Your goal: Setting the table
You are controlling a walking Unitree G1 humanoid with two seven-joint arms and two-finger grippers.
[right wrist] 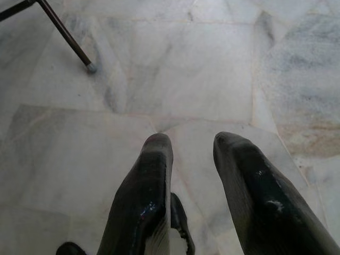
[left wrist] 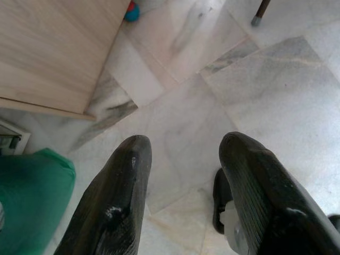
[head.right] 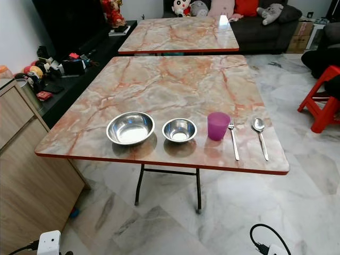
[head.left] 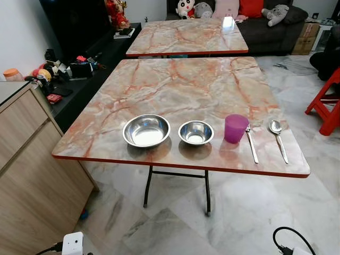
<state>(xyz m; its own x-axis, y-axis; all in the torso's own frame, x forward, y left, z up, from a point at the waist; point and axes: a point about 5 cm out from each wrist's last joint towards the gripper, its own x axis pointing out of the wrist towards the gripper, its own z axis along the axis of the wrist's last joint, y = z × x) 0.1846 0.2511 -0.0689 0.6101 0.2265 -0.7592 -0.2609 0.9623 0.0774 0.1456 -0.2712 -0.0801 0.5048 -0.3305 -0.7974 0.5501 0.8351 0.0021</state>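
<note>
Along the near edge of the marble-patterned table stand a large steel bowl, a smaller steel bowl and a purple cup. To the right of the cup lie a fork and a spoon, side by side. My left gripper hangs open over the marble floor beside the wooden cabinet. My right gripper also hangs open above the floor, with nothing between its fingers.
A wooden cabinet stands at the table's left. A second marble table sits behind the first, with a sofa and plush toys beyond. A red stool is at the right. Cables and plugs lie on the floor near me.
</note>
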